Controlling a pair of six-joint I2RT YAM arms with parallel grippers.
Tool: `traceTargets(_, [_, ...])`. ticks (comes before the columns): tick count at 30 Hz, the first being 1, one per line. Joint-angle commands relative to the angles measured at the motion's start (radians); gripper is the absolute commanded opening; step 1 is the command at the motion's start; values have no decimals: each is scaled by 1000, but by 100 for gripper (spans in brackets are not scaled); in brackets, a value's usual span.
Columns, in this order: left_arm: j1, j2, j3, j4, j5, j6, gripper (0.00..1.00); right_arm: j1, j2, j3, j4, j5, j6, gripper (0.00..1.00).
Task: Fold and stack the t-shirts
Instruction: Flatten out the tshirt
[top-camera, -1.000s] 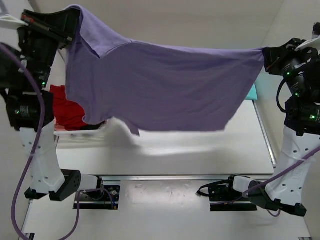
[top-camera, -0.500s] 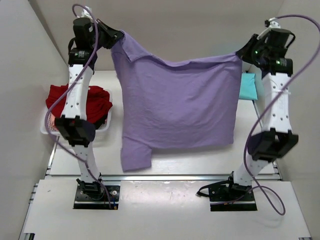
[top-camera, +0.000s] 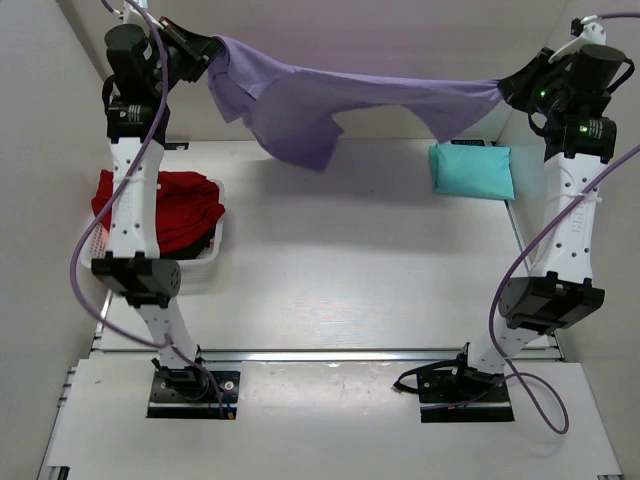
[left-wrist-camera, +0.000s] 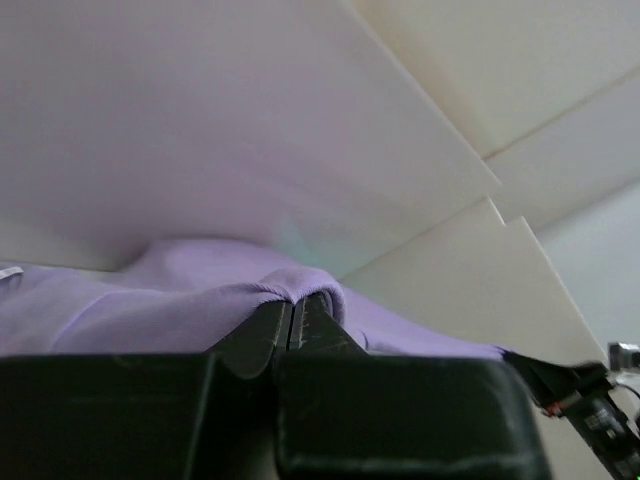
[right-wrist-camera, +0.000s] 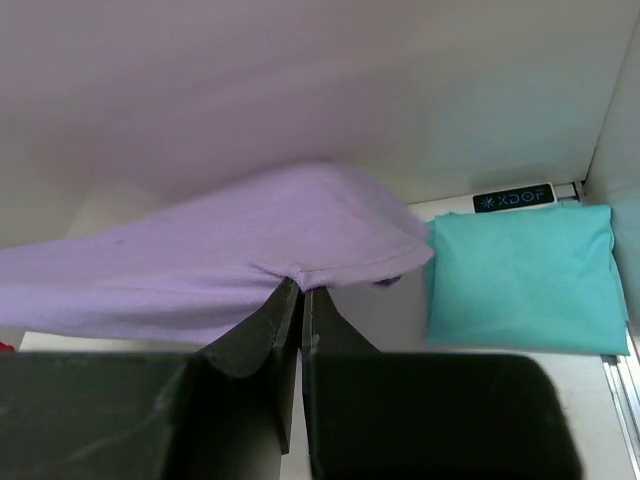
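Observation:
The lavender t-shirt (top-camera: 330, 100) hangs stretched in the air between my two grippers, high over the far side of the table. My left gripper (top-camera: 212, 50) is shut on its left edge; the cloth bunches over the fingertips in the left wrist view (left-wrist-camera: 297, 290). My right gripper (top-camera: 503, 88) is shut on its right edge, seen pinched in the right wrist view (right-wrist-camera: 300, 280). A folded teal t-shirt (top-camera: 472, 170) lies flat at the far right of the table, also in the right wrist view (right-wrist-camera: 520, 275). Deep red t-shirts (top-camera: 165, 210) lie heaped in the basket at the left.
The white slotted basket (top-camera: 205, 258) stands at the table's left edge. Pale walls close in the back and both sides. Both arms stand tall at the left and right sides of the table.
Both grippers have swung the lavender shirt down and back. It hung as a flat sheet over the table's middle; now it is stretched nearly level at the far side, uncovering the teal shirt.

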Motion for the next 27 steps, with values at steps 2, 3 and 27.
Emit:
traceTargets(2, [-71, -210, -211, -1, 22, 97, 0, -5, -65, -203, 52, -39, -11, 0])
traceTargets(3, [-83, -231, -306, -18, 20, 104, 0, 1, -74, -300, 78, -48, -12, 1])
traceTargets(27, [-119, -1064, -1762, -327, 105, 129, 0, -38, -568, -1407, -282, 69, -34, 0])
